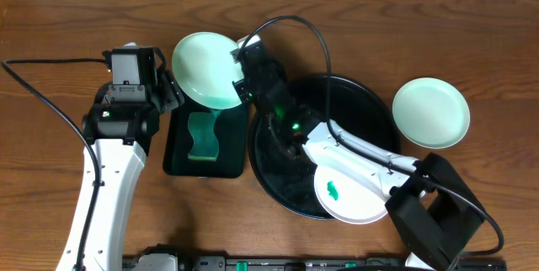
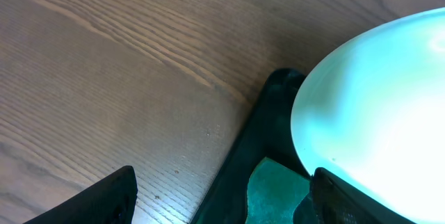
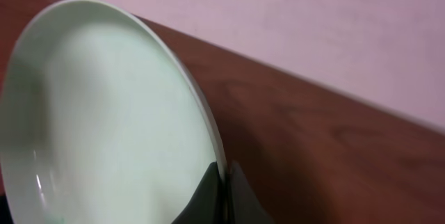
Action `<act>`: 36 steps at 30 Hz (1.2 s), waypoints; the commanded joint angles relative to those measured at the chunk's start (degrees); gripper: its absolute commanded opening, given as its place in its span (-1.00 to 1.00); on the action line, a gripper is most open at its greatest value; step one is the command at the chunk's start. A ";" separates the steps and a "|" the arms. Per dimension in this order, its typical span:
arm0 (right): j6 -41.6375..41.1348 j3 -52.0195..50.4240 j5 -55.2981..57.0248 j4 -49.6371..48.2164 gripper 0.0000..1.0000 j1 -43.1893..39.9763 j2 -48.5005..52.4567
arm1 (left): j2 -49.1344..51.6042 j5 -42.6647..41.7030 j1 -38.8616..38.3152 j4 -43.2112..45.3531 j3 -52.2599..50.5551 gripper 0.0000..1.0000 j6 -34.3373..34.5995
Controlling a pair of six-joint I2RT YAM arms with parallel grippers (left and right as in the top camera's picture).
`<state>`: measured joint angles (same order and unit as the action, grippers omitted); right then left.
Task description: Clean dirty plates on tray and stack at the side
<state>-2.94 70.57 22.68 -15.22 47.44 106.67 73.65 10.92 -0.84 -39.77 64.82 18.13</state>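
Right gripper (image 1: 242, 86): we see it clamped tight on the right rim of a mint plate (image 1: 204, 67).
Held plate: tilted, over the far end of the dark green tray (image 1: 177, 149) and its sponge (image 1: 202, 140), left of the black tray (image 1: 370, 111).
Left gripper (image 1: 171, 88): jaws spread wide, gripping nothing, just beside the held plate's left edge.
White plate (image 1: 349, 191): green-smeared, at the black tray's near right rim, well away from both grippers.
Second mint plate (image 1: 430, 112): we find it on the table (image 1: 67, 18), right of the black tray.

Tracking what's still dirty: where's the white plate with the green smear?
Overhead view: the white plate lies at the black tray's lower-right edge, partly under the right arm.
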 commanded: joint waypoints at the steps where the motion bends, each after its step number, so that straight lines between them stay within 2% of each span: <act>1: 13.90 1.07 5.84 -2.10 -0.97 2.01 -0.15 | 0.09 1.16 0.17 -0.02 0.90 0.60 -0.11; 10: 31.47 1.07 10.51 -6.54 -0.97 4.68 -0.15 | 0.09 1.16 0.17 -0.02 0.87 0.60 -0.11; 21: 39.67 1.07 10.51 -10.21 -0.97 5.16 -0.15 | 0.09 1.16 0.17 -0.02 0.87 0.60 -0.11; 36: 52.28 1.07 10.54 -24.26 -0.98 5.18 -0.17 | 0.09 1.16 0.17 -0.02 0.87 0.60 -0.11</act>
<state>45.43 70.57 32.84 -37.65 52.23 106.67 73.65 10.92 -0.84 -39.79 64.82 18.13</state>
